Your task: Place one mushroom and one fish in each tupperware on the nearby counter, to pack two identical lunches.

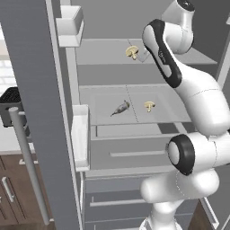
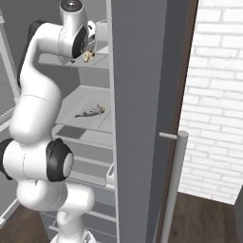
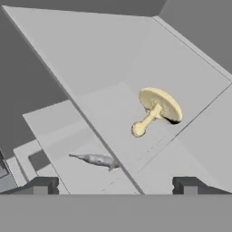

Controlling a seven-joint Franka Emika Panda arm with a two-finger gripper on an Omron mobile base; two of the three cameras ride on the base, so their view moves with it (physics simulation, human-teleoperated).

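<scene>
Two mushrooms [image 1: 132, 52] [image 1: 149, 106] flank one fish [image 1: 120, 108]; claw [image 3: 115, 186] spread wide.

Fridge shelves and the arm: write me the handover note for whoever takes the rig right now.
Pincer: open, holding nothing, aimed down at the upper shelf of the open fridge.
Mushroom on that upper shelf lies tipped on its side, just ahead of the pincer.
Second mushroom and one fish lie on the shelf below, apart from each other.
Done: nothing picked up yet.
Left: likely grab the upper mushroom first, then carry one mushroom and one fish to each container.
</scene>
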